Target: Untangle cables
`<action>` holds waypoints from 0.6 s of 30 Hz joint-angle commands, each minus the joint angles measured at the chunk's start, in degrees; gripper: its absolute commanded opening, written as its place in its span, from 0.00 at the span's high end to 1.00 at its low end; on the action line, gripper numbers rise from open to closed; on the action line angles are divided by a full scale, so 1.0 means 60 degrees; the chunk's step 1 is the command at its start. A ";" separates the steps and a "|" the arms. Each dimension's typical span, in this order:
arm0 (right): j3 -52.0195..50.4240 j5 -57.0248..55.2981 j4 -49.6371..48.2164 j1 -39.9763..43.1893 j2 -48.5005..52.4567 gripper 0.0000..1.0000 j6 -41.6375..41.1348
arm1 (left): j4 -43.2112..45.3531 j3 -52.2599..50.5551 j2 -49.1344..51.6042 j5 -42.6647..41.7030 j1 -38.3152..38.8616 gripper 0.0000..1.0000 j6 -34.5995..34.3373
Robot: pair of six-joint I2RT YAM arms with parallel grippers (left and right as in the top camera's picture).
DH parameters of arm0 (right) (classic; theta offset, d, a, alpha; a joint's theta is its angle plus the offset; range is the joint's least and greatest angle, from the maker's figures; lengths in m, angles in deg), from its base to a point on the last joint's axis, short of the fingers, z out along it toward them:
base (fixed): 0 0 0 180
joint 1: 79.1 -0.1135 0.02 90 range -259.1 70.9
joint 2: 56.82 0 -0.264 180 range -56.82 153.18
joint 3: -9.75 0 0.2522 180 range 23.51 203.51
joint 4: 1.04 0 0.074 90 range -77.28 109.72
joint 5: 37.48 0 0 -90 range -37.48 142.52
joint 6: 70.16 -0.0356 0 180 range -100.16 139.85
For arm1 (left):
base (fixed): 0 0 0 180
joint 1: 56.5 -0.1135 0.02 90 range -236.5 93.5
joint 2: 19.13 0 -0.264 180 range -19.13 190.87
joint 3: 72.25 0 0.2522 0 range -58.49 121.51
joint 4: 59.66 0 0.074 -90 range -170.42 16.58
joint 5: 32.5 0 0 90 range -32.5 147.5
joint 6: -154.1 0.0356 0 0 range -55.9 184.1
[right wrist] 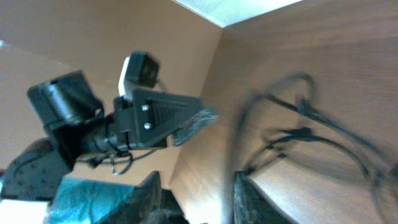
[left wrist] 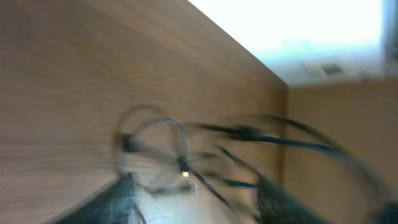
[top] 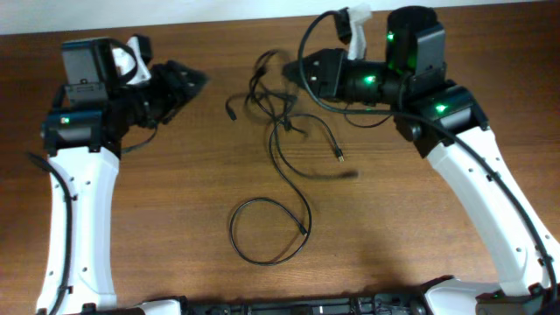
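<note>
Thin black cables (top: pixel 278 112) lie loosely knotted at mid-table, between my two grippers. One strand runs toward the front into a round loop (top: pixel 234 229), and another ends in a small plug (top: pixel 340 158). My left gripper (top: pixel 197 80) hovers left of the knot, open and apart from it. In the blurred left wrist view the left gripper (left wrist: pixel 196 202) holds nothing, with the cables (left wrist: pixel 185 167) just ahead. My right gripper (top: pixel 293 77) sits right of the knot. In its wrist view the right gripper (right wrist: pixel 199 199) is open and empty, beside a blurred strand of the cables (right wrist: pixel 323 126).
The wooden table (top: pixel 420 254) stretches toward the front edge. The left arm (right wrist: pixel 149 118) shows across the table in the right wrist view. A thick black wire (top: pixel 308 39) arcs off the right arm near the knot.
</note>
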 commanded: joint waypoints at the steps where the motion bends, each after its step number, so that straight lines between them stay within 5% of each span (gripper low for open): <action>1: 0.0124 -0.0517 0.0240 -0.0295 -0.0018 0.34 0.0109 | 0.0171 0.0076 -0.0109 -0.1122 0.0444 0.27 0.1042; 4: 0.0124 -0.2295 0.1548 -0.0291 -0.0011 0.33 0.0113 | 0.0233 0.0076 -0.0113 -0.0743 0.0488 0.21 0.1035; 7: 0.0124 -0.3985 0.2670 -0.0291 -0.0011 0.33 0.0149 | 0.0073 0.0076 -0.0113 0.0306 0.0488 0.28 0.1035; 12: 0.0120 -0.5067 0.3967 -0.0284 0.0448 0.28 0.0146 | -0.1180 0.0036 0.0073 0.3621 0.1107 0.36 0.1031; 18: 0.0120 -0.6936 0.4477 -0.0138 0.0790 0.25 0.0149 | -0.3231 0.0029 0.2408 0.4131 0.2983 0.38 0.1038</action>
